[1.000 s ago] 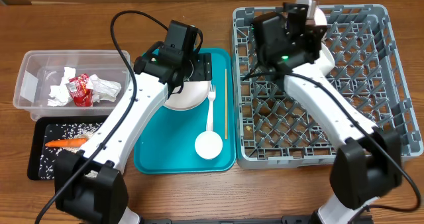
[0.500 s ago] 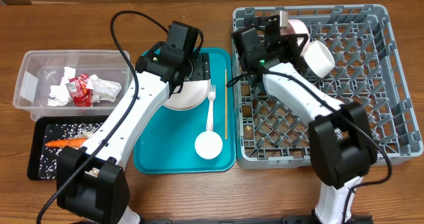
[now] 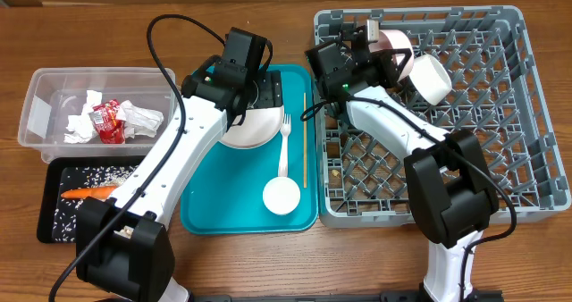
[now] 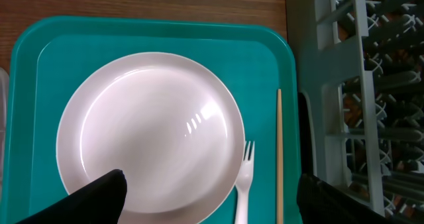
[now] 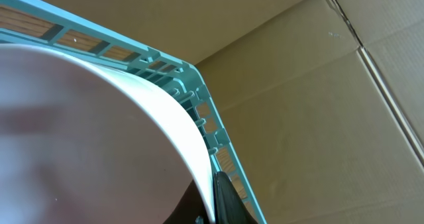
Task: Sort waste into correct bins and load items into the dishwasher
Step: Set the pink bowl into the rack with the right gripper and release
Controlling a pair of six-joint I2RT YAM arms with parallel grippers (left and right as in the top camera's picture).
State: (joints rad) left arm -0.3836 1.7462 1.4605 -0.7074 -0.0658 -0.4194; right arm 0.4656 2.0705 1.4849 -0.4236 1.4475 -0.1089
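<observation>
Leftward has swung the right gripper, overhead pinching a tilted cup at the far-left corner of the dish rack. Left wrist: the left gripper, spread wide, hangs directly over the flat plate on the teal tray, fork just right. Right wrist: cup rim fills frame, contact at the bottom edge.

pink plate: flat, teal tray | white cup: grey rack

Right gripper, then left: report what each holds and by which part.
The right gripper is shut on the rim of a pale round dish in the dish rack. The left gripper is open above the plate, holding nothing.
</observation>
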